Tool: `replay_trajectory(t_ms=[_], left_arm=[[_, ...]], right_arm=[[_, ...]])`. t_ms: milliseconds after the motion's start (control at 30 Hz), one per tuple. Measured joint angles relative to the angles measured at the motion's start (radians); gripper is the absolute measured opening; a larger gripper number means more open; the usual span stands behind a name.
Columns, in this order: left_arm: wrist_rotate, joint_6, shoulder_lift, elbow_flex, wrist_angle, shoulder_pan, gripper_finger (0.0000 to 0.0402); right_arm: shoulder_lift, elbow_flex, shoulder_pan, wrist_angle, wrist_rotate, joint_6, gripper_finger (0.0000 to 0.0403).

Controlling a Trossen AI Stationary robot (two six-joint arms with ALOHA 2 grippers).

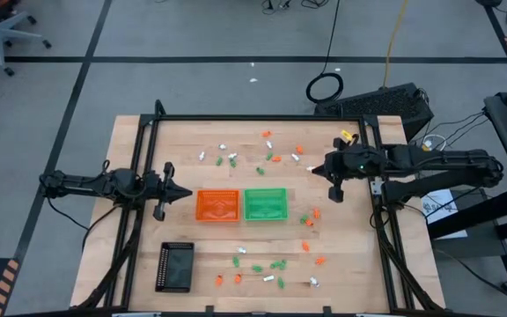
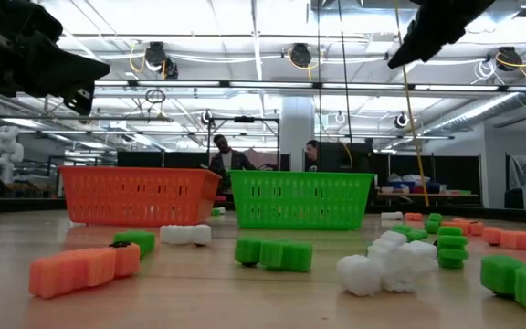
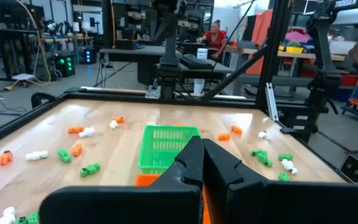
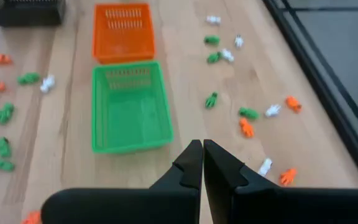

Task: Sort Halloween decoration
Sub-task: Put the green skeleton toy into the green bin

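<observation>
Many tiny orange, green and white Halloween trinkets lie loose on the wooden table: one cluster toward the far edge [image 1: 267,157], one near the front edge [image 1: 262,271], a few right of the trays [image 1: 310,217]. An orange tray [image 1: 217,205] and a green tray [image 1: 265,203] stand side by side mid-table. My left gripper [image 1: 186,192] is shut and empty, level, just left of the orange tray. My right gripper [image 4: 202,149] is shut and empty, raised above the table right of the green tray [image 4: 129,106], slanting down toward it.
A black rectangular tray [image 1: 175,266] sits at the near left. Black frame rails [image 1: 262,117] run along the table's far, left and right sides. Bare wood lies between the trays and the near cluster. People sit in the room beyond the table [image 3: 215,34].
</observation>
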Motion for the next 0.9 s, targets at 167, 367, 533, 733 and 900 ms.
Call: replay_trajectory(t_ms=[167, 367, 533, 733, 900], left_arm=[[-0.013, 0.001, 0.000, 0.000, 0.003, 0.000, 0.0001], [-0.110, 0.007, 0.000, 0.000, 0.021, 0.000, 0.0001], [-0.126, 0.003, 0.000, 0.000, 0.026, 0.000, 0.0001], [-0.147, 0.018, -0.001, 0.061, 0.177, 0.000, 0.0001], [-0.147, 0.061, 0.035, 0.212, 0.117, 0.000, 0.0001]], right_arm=[[0.009, -0.026, 0.000, -0.023, 0.000, 0.072, 0.0000], [0.012, -0.112, 0.000, -0.016, 0.000, 0.123, 0.0000], [0.012, -0.194, 0.000, 0.009, 0.000, 0.131, 0.0000], [0.013, -0.298, 0.000, 0.118, 0.000, 0.092, 0.0000], [0.012, -0.312, 0.000, 0.138, 0.000, 0.149, 0.0000]])
